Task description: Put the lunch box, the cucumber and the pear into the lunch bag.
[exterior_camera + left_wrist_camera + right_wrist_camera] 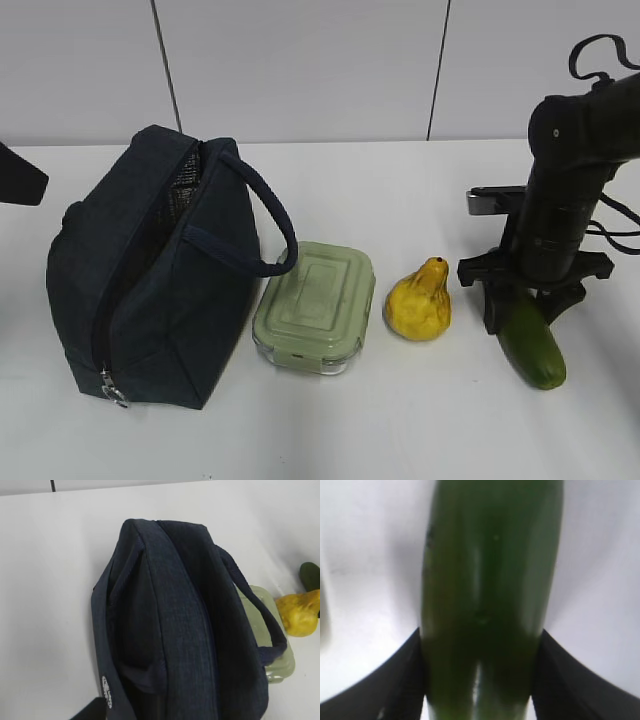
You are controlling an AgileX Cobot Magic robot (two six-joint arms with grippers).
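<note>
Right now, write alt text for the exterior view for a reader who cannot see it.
The right gripper straddles a dark green cucumber lying on a white table at far right. To its left sit a yellow pear, a green-lidded lunch box and a navy lunch bag with its zipper open.

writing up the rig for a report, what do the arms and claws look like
The right arm is matte black with rounded, chunky segments, a looped black cable at its top and a small black bracket at the wrist. Its right claw has black, tapering fingers. The left arm shows only as a dark edge.
</note>
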